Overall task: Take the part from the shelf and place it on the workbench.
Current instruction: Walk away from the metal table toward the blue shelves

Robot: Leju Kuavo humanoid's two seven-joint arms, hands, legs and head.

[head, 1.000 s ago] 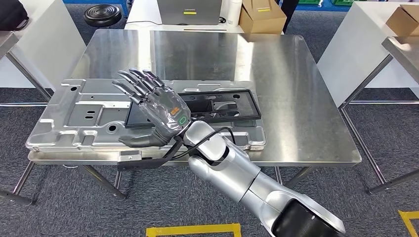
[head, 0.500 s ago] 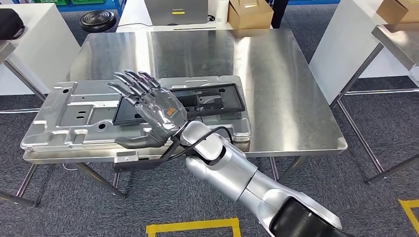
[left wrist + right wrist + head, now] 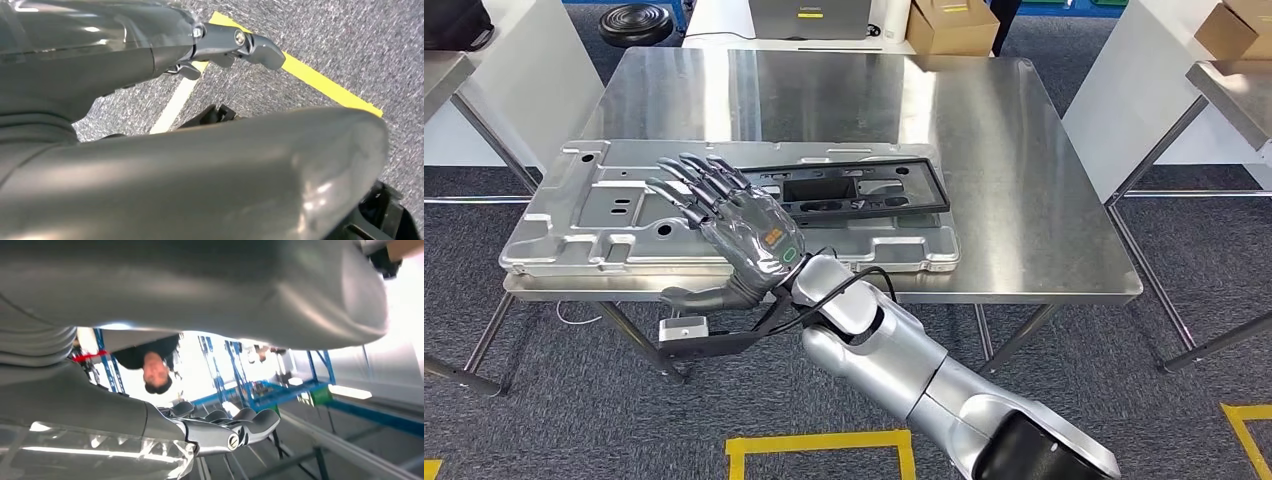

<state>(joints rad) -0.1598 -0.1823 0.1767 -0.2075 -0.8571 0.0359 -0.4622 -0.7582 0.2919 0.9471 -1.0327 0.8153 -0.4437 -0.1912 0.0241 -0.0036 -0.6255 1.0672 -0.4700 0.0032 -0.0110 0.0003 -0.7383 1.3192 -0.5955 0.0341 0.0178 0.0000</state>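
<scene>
The part, a large silver stamped panel (image 3: 604, 235), lies flat on the steel workbench (image 3: 1024, 150) near its front edge. A black rectangular frame (image 3: 924, 195) rests on top of it. My right hand (image 3: 744, 235) hovers over the panel's front edge with its fingers (image 3: 694, 180) spread and nothing in it; the thumb hangs just in front of the table edge. In the right wrist view the right hand (image 3: 225, 432) is likewise bare. My left hand (image 3: 200, 170) hangs over grey carpet holding nothing, its dark fingers (image 3: 240, 45) apart from the thumb.
A cardboard box (image 3: 954, 25) and a grey case (image 3: 809, 15) stand beyond the workbench, with a black round stool (image 3: 634, 22) at far left. White tables flank both sides. Yellow tape (image 3: 819, 445) marks the carpet. A person (image 3: 155, 372) stands by blue racking.
The camera has shifted, so the whole scene moved. Relative to the panel, my right hand has drawn back toward the front edge, uncovering more of the black frame.
</scene>
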